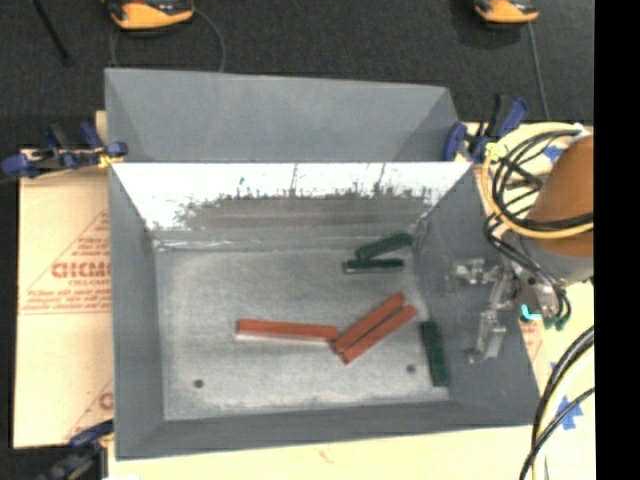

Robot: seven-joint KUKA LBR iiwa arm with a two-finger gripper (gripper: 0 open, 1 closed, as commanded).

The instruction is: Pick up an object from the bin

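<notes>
Jaws spread open & empty over bin's (135, 318) right wall, just right of dk green bar (435, 354); red blocks (375, 328) further left.

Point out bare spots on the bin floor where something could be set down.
Bare: the grey metal bin's left floor, from its left wall to the thin red-brown stick; also the front strip below that stick. Crowded: the right side, where the red-brown rectangular block, dark green clip and dark green bar lie, with the end effector over the right wall.
</notes>
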